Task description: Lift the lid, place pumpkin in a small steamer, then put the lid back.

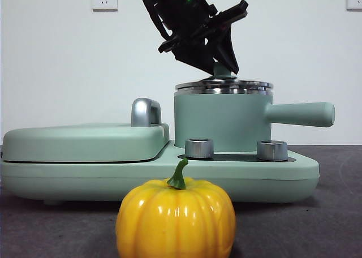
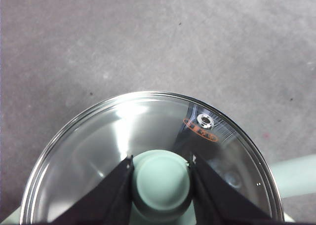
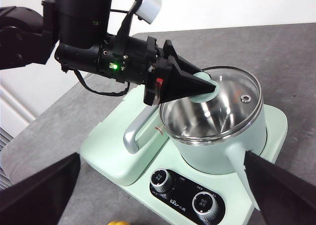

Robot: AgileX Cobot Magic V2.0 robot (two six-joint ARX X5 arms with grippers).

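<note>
The left end effector has its two black jaws closed snugly on the mint-green knob of the lid, one jaw on each side. The lid sits on the small steamer, its steel rim resting on the pot's rim in the front view, so I judge the lift has not begun, though a slight gap would be hard to see from here. The steamer stands on the base unit behind two silver knobs, its long handle sticking out sideways.

The pumpkin rests on the grey bench, in front of the base unit and apart from it, untouched. The right end effector waits well back from the pot with jaws spread wide and nothing between them (the pumpkin just peeks in at the edge of its view).

So only the grasp is made: raising the lid, loading the pumpkin and replacing the lid all remain
</note>
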